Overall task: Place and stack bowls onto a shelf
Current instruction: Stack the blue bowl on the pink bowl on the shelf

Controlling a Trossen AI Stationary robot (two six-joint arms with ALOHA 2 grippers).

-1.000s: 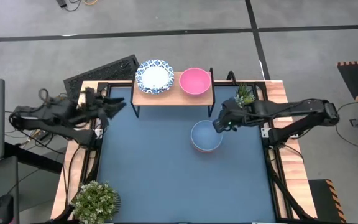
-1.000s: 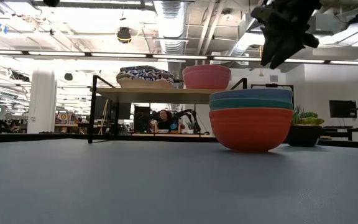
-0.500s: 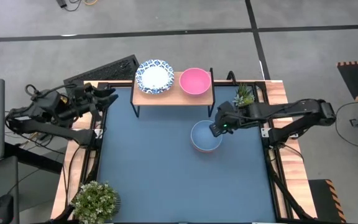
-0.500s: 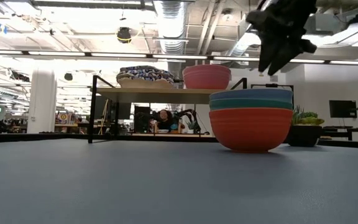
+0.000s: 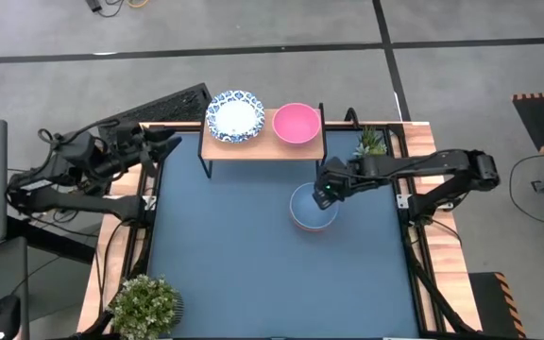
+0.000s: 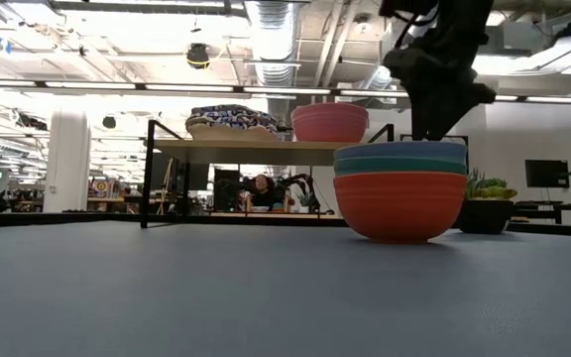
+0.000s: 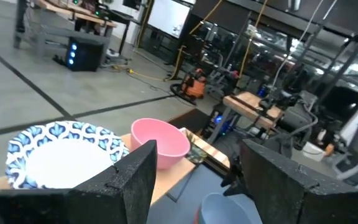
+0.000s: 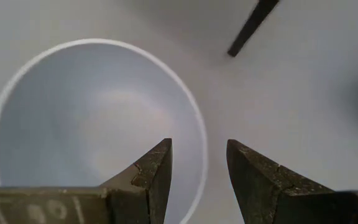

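A stack of three bowls stands on the blue table: red (image 6: 399, 203) at the bottom, green (image 6: 399, 167) in the middle, lavender-blue (image 5: 310, 210) on top. My right gripper (image 5: 327, 192) is open and points down over the stack's far right side. Its fingers stand either side of the lavender-blue bowl's rim (image 8: 201, 168), one inside and one outside. On the wooden shelf (image 5: 264, 144) rest a white plate with a blue patterned rim (image 5: 235, 115) and a pink bowl (image 5: 296, 123). My left gripper (image 5: 163, 144) is open at the far left edge, facing the shelf.
A small potted plant (image 5: 371, 144) stands at the far right corner, close behind my right arm. A larger plant (image 5: 146, 302) sits at the near left corner. A dark grated panel (image 5: 154, 109) lies beyond the far left corner. A black shelf leg (image 8: 252, 26) stands near the stack.
My right gripper has come down and moved toward the table's left, from above and beside the stack to the lavender-blue bowl's rim, which its fingers now straddle. My left arm has drawn back a little toward the far left corner. The bowls have stayed where they were.
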